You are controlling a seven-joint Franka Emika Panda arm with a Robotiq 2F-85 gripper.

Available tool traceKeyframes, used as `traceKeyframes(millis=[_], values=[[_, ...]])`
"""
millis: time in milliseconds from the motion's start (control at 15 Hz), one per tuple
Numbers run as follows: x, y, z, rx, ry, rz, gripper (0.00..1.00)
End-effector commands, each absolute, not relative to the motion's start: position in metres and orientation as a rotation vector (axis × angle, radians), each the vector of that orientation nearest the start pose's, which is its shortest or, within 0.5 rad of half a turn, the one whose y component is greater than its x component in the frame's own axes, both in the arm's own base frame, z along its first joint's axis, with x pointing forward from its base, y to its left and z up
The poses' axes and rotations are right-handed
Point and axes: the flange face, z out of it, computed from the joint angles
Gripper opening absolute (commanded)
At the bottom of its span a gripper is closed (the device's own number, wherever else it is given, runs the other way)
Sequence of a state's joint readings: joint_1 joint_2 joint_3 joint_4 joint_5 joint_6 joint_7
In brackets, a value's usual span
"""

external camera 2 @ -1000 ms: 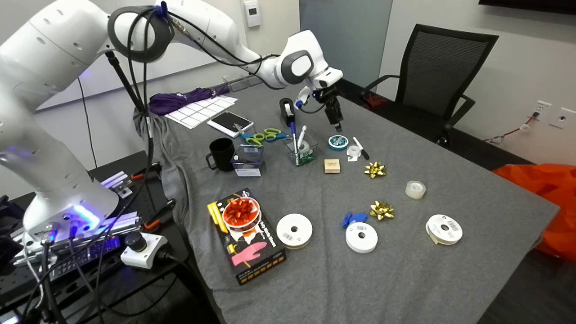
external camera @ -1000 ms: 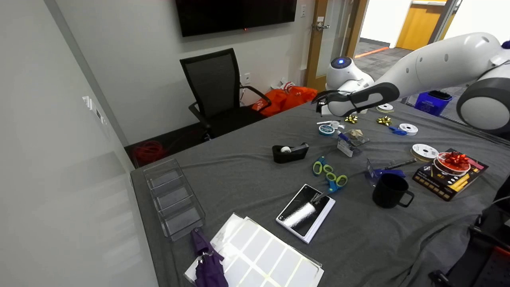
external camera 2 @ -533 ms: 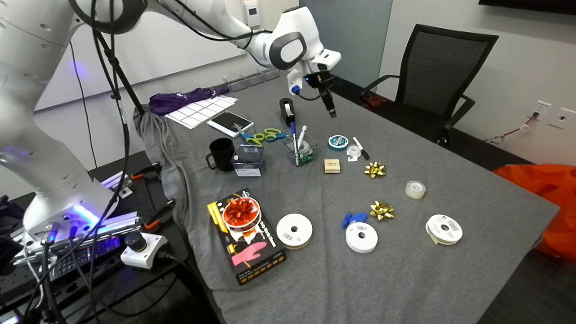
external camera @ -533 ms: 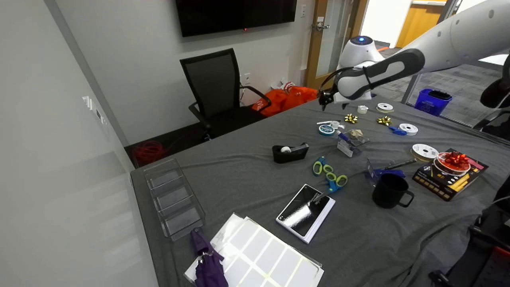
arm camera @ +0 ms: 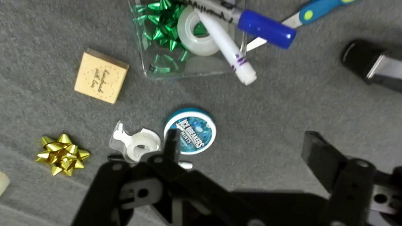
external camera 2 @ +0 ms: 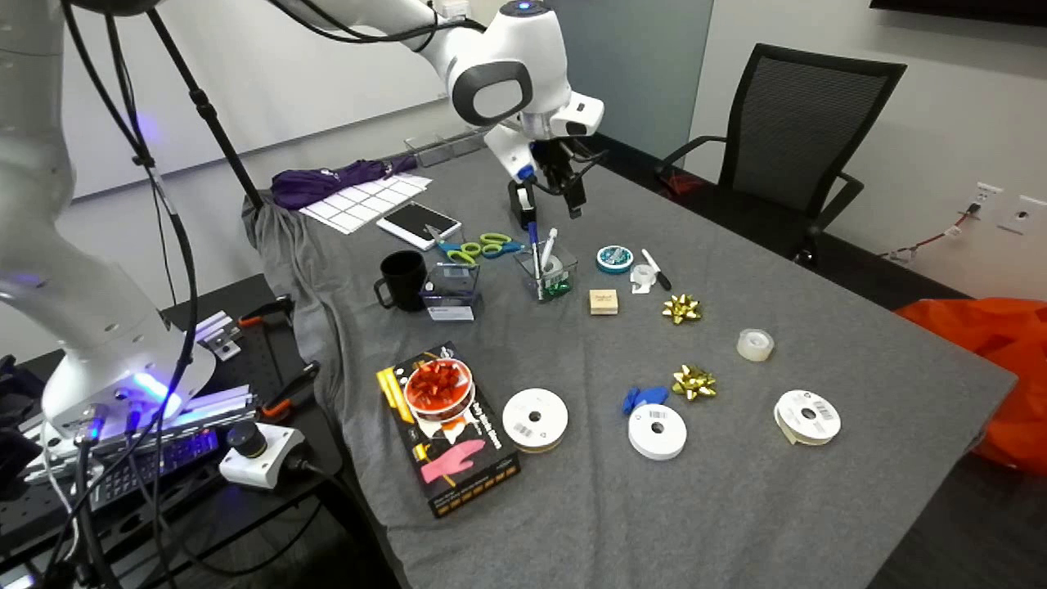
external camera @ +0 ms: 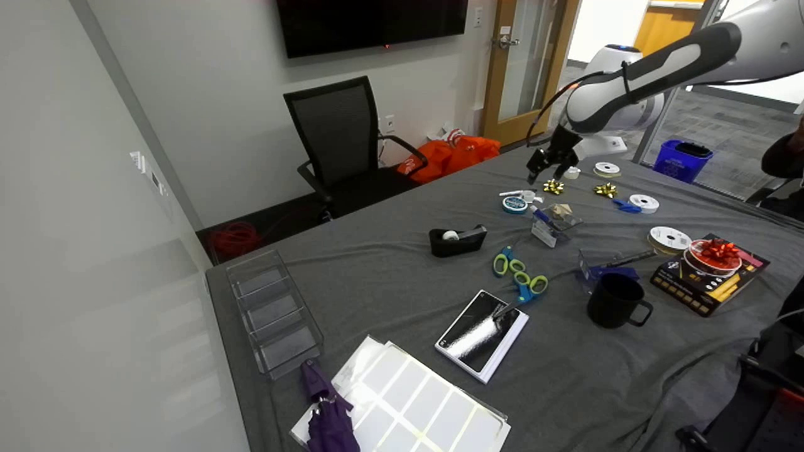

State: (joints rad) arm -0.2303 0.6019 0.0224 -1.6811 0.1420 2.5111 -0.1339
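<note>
pincer [arm camera: 243, 139]: matt | mint container [arm camera: 194, 131]: glossy | block [arm camera: 101, 77]: smooth wood | tablecloth [arm camera: 267, 106]: matt

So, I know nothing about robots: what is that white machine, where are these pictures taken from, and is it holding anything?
The white machine is a robot arm, jointed somewhat like yours. At its end is a black gripper, a simple two-fingered hand. It is open and holds nothing.

Two pictures come from cameras outside the robot; the close-up comes from its wrist, looking down on the cloth-covered table.

In that close-up, one finger overlaps the round Ice Breakers mints container. Nearby lie a small tape roll, a gold gift bow and a wooden block printed "handmade with love". A clear tray holds a green gift bow and markers.

Both outside views also show a black mug, a black tape dispenser, scissors, ribbon spools and a purple umbrella.
</note>
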Motion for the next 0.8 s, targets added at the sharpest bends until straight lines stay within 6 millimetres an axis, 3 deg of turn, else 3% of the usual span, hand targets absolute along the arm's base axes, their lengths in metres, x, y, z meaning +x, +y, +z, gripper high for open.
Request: traceKeyframes(millis=[0,333,733], values=[[0.653,-0.148,0.269,-2.99,0.026,-0.241,1.0],[0.64,-0.15,0.251,-3.003,-0.387,-0.133,1.0],[0.638,-0.154,0.247,-2.987,-0.882,-0.115,1.0]])
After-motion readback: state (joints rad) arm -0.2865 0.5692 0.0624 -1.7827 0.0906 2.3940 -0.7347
